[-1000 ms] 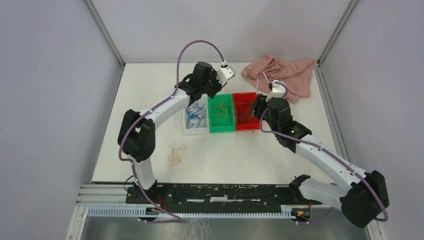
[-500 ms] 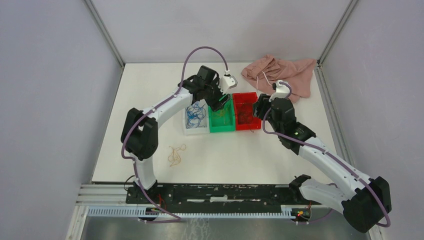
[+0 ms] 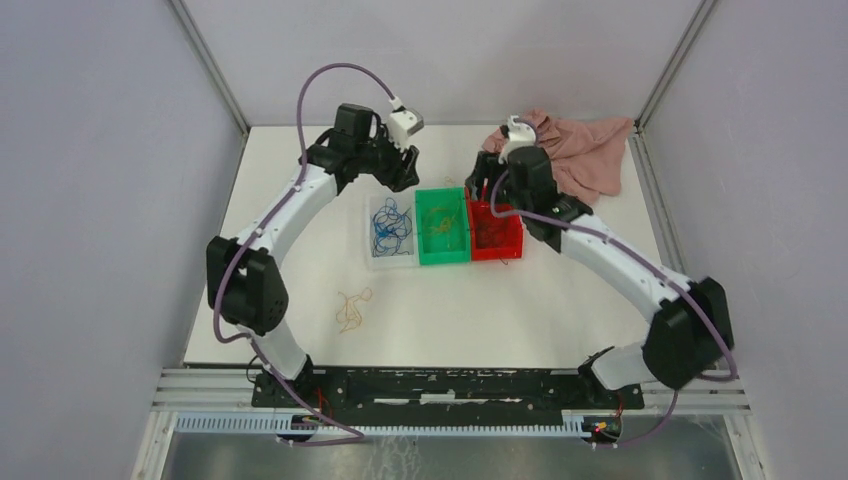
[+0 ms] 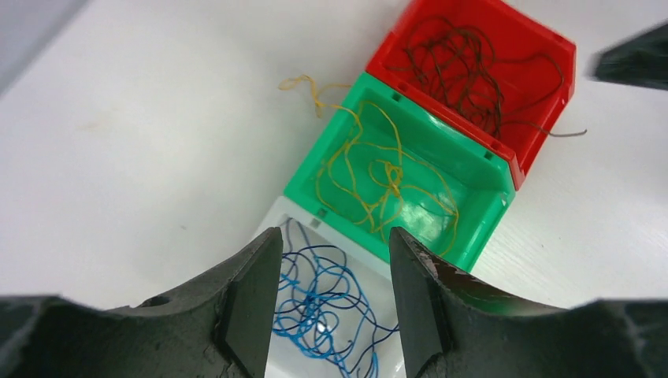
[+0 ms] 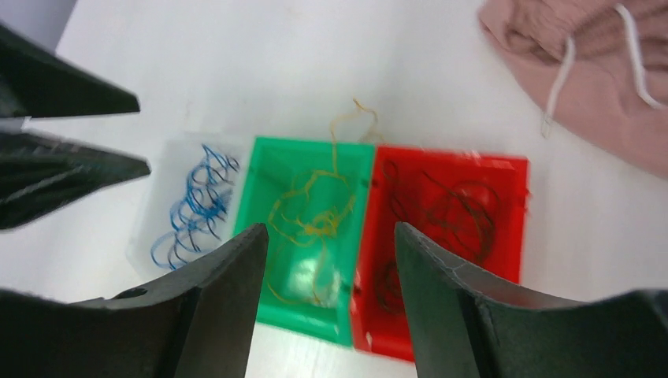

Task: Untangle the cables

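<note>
- a robotics lab test cell, not a home or a shop.
- a bare white table (image 3: 300, 250) stands boxed in by plain grey wall panels (image 3: 100, 200) and slim metal frame posts (image 3: 208, 62), as in a purpose-built enclosure.
- the left robot arm (image 3: 283, 210) and the right robot arm (image 3: 620, 262), both white with black joints, are bolted to a black mounting rail (image 3: 450, 388) at the near edge of the table.
- thick purple arm leads (image 3: 330, 72) loop openly above the arms.
- the props look like a staged exercise: a clear bin (image 3: 392, 262), a green bin (image 3: 443, 258) and a red bin (image 3: 497, 252) side by side, each holding thin cables (image 3: 388, 225) of one colour, with a pink cloth (image 3: 590, 150) at the far corner.
</note>
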